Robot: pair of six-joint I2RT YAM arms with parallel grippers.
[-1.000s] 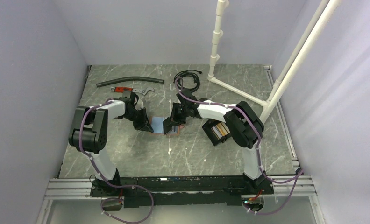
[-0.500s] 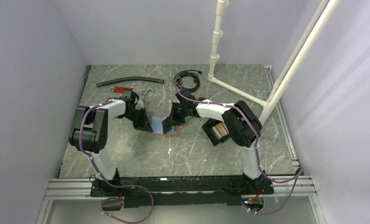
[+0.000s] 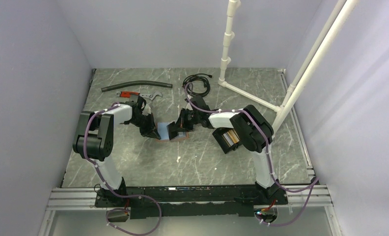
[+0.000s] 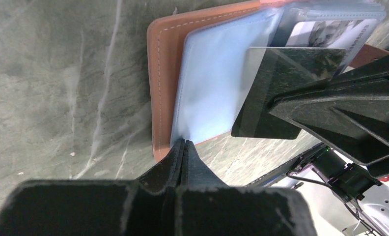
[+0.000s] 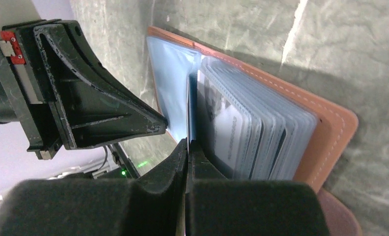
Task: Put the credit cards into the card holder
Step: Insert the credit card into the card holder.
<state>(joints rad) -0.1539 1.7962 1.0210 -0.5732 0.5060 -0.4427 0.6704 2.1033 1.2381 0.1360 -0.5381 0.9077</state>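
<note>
The right jaws are clamped tight on a dark card [image 4: 276,93]. They hold it at the open tan leather wallet [image 4: 159,88], between a pale blue sleeve page [image 4: 212,83] and the stack of clear sleeves [image 5: 251,132]. The left jaws are fully closed too, their tips set against the near edge of that blue page. Whether they actually pinch it, I can't tell. The wallet lies mid-worktop [image 3: 192,162]. To the right, just beside the right arm, sits the black card holder [image 3: 217,133]. Gold and brown cards [image 3: 231,138] are inside it, well apart from the dark card.
</note>
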